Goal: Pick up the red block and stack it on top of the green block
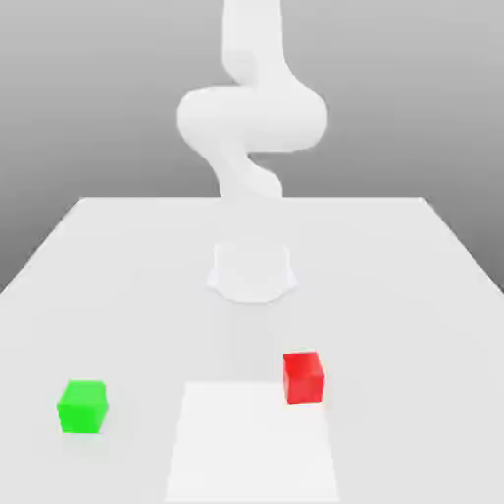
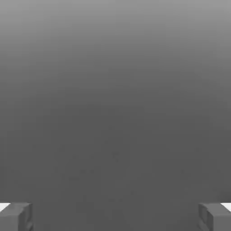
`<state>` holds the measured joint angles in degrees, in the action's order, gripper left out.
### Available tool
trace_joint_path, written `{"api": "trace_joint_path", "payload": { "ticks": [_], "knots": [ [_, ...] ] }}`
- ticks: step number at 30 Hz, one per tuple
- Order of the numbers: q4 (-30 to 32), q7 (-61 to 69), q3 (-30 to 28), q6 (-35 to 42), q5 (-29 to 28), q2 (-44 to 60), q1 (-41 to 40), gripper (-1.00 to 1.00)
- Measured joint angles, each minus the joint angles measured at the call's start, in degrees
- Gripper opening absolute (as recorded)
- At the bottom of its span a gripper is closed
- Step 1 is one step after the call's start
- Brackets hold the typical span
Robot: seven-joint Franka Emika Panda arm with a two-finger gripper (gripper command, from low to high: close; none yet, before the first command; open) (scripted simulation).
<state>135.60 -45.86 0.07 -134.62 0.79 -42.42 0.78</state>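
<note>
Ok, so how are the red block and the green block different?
The red block is red, and the green block is bright green. The red block is toward the exterior view's right, by the pale square's corner, while the green block sits toward the left, away from that square. Both are small, plain cubes.

Pale tabletop (image 1: 128, 295), plain grey gradient backdrop (image 1: 394, 98)

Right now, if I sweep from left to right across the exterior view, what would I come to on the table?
The green block, then the robot's white base, then the red block.
</note>
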Motion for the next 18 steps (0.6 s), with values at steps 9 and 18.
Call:
{"api": "trace_joint_path", "payload": {
  "ticks": [9,18],
  "knots": [
    [16.3,-0.7,2.0,-12.1,2.6,14.9,3.3,0.0],
    [31.9,-4.5,6.6,-29.6,1.1,37.4,5.3,0.0]
  ]
}}
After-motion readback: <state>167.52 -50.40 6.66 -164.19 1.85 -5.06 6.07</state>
